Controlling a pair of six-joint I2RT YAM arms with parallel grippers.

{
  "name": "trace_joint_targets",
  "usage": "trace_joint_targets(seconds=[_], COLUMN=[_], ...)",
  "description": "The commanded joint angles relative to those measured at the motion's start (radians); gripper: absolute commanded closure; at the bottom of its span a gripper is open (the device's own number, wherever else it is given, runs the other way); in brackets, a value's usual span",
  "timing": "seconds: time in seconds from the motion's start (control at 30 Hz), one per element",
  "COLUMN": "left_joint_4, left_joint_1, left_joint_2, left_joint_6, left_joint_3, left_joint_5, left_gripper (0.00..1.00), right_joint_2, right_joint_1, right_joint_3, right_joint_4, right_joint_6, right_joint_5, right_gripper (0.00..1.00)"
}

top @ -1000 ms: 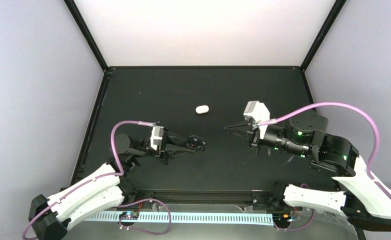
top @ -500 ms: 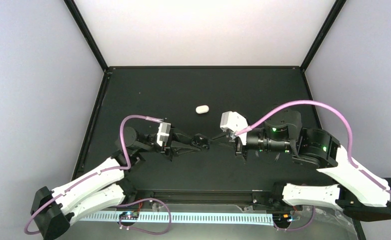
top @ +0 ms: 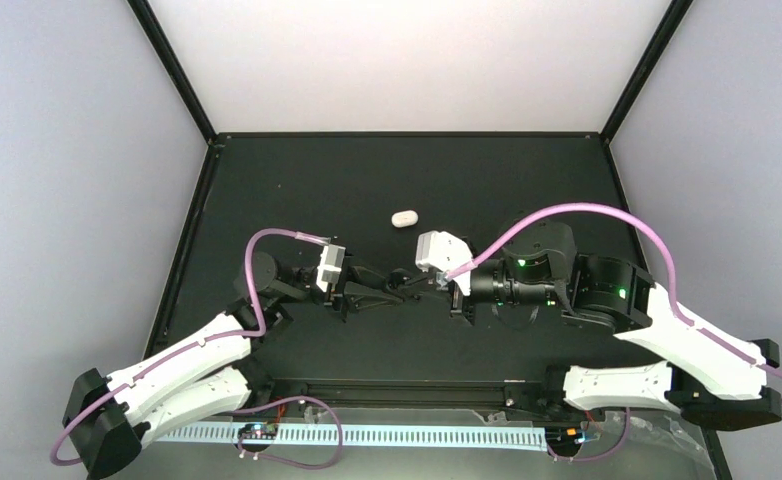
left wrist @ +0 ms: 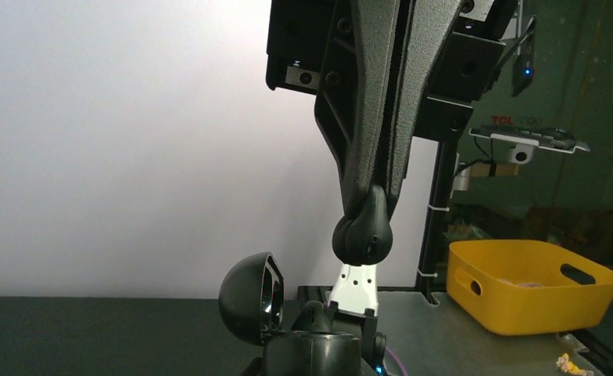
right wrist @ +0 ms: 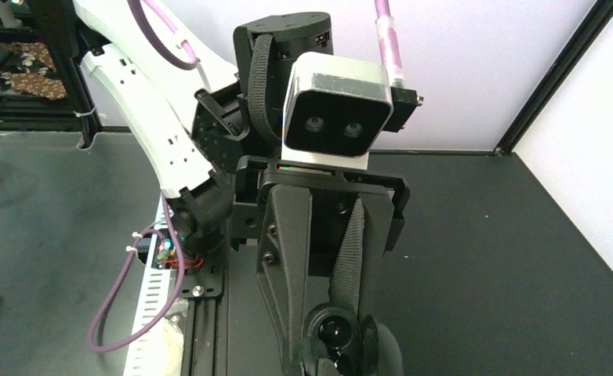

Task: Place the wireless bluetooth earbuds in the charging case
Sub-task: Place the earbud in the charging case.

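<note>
Though closed, right tool around earbud, above case.

- Table: the black top you look down on.
- Yellow bin: at your right in the left wrist view, on a grey surface.
- Slotted white rail: along the near edge.

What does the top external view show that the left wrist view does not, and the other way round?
Only the top external view: a small white oval object lying alone on the black table, and both arms whole. Only the left wrist view: a yellow bin beyond the table, and the open lid of the black charging case. Both: the case in the left jaws, and the right jaws shut, close to it.
</note>
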Motion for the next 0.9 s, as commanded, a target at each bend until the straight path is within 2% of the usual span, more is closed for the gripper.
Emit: trace_joint_targets(seconds=[0.0, 0.87], left_joint_4=[0.054, 0.043], left_joint_1=[-0.005, -0.008], left_joint_2=[0.004, -0.026], left_joint_6=[-0.007, -0.012], left_joint_3=[0.042, 0.035], left_joint_5=[0.025, 0.022], left_gripper=[0.98, 0.98], right_joint_2=[0.005, 0.060], right_joint_1=[0.020, 0.071], right_joint_3=[-0.009, -0.027], right_joint_4=[0.064, 0.046], right_joint_6=[-0.018, -0.041], right_joint_5=[0.059, 0.192], right_gripper=[0.99, 0.99])
